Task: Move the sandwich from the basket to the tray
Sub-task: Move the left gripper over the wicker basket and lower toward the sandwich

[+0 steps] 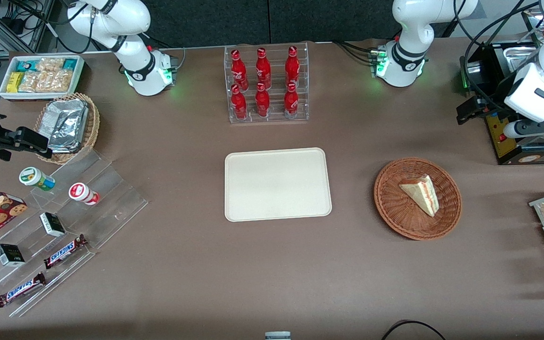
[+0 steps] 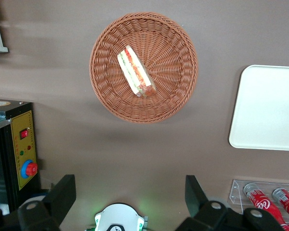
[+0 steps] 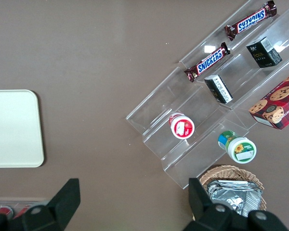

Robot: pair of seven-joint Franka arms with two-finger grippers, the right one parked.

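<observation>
Gripper (image 2: 127,199): held high above the desk (image 1: 272,264), well apart from the basket (image 1: 446,217); jaws open, nothing gripped.
Sandwich (image 1: 420,192): lies in the basket, not yet on the tray (image 1: 277,184).
Risk: soft bread may be squashed or slip if pinched across its slanted faces; wicker rim may be snagged.
Wrist view: filling edge (image 2: 136,71) is shown clearly.
Front view: gap between basket and tray is shown whole.

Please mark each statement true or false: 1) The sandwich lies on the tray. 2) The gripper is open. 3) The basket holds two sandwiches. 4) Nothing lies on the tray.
1) False: the sandwich lies in the basket, apart from the tray.
2) True: the gripper is open, raised off the table, holding nothing.
3) False: the basket holds one sandwich.
4) True.
</observation>
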